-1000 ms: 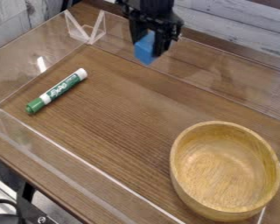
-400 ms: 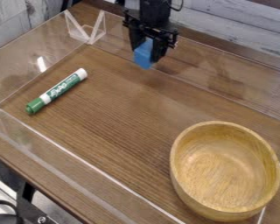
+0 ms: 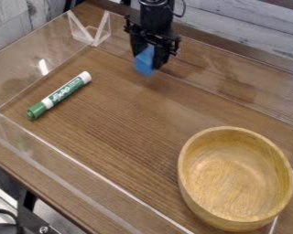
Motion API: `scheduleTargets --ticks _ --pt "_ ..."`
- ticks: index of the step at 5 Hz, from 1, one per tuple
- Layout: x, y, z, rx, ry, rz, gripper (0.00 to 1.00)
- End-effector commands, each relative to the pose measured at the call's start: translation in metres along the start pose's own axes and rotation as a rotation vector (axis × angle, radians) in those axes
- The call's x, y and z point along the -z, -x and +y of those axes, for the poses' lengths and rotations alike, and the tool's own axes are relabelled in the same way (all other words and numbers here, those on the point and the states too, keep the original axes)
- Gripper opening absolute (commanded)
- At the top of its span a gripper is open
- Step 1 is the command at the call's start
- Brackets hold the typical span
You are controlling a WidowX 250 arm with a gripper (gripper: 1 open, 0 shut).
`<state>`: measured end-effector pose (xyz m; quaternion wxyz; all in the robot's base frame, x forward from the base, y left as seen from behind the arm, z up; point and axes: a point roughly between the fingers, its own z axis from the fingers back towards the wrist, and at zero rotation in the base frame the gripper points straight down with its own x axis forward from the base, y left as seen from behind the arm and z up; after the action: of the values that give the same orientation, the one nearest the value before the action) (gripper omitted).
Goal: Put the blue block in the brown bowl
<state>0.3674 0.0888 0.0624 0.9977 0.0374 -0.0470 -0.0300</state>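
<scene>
The blue block (image 3: 144, 63) sits between the black fingers of my gripper (image 3: 150, 60) at the back of the wooden table, upper middle of the camera view. The gripper points straight down and is shut on the block, whose lower end is close to the tabletop; contact with the table cannot be told. The brown bowl (image 3: 234, 176) stands empty at the front right, far from the gripper.
A green marker (image 3: 59, 95) lies at the left of the table. Clear plastic walls (image 3: 76, 27) ring the wooden surface (image 3: 136, 128), with a clear triangular stand (image 3: 88, 29) at the back left. The table's front edge runs along the lower left.
The gripper with the blue block has sunk a little toward the table and drifted slightly left. Bowl and marker have not moved.
</scene>
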Motion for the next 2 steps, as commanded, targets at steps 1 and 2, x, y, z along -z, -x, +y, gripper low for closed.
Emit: scheduleTargets --ticks 1,2 --pt "-0.0187 -0.0053 0.0106 -0.009 -0.027 -0.066 0.0" --pt "-0.017 -0.0056 0.0127 -0.004 -0.032 -0.077 0.0"
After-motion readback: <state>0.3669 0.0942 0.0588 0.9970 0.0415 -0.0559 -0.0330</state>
